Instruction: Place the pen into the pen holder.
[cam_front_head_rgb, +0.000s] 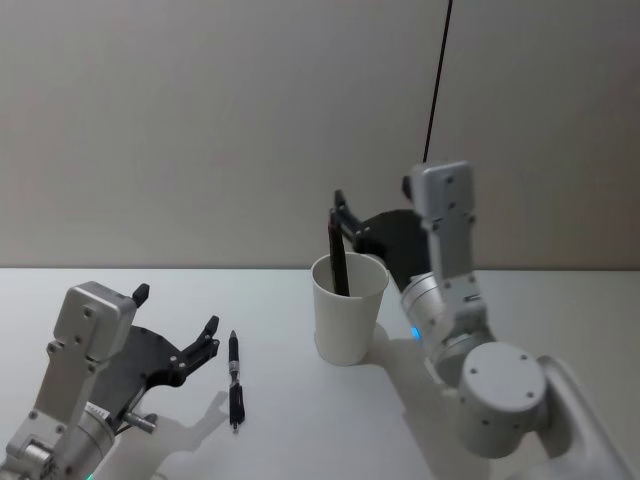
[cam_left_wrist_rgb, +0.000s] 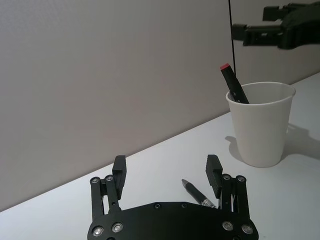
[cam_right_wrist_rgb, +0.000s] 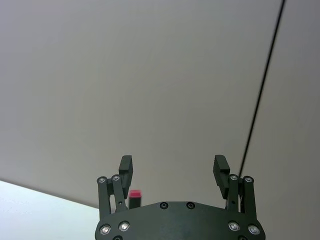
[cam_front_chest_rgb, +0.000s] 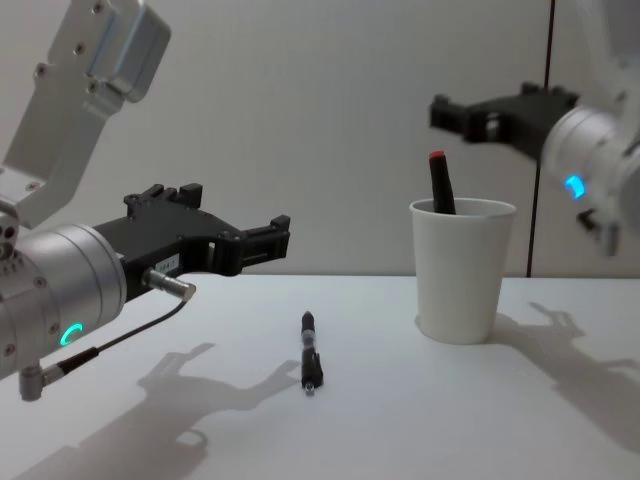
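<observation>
Pen (cam_front_head_rgb: 234, 380) left of pen holder (cam_front_head_rgb: 348, 310) awaits grasp; left claw (cam_left_wrist_rgb: 166, 165), spread empty, must descend; right claw (cam_right_wrist_rgb: 173, 165) above pen holder, likewise spread empty

Soft, even light from above, moderately bright. The left claw (cam_front_head_rgb: 177, 308) throws a diffuse grey shadow on the pale desk (cam_front_chest_rgb: 420, 430). The pen holder (cam_front_chest_rgb: 462, 268) casts fainter ones at its base.

Pen holder (cam_front_head_rgb: 348, 322) matt paper; table (cam_front_head_rgb: 300, 435) smooth, seemingly laminate.
</observation>
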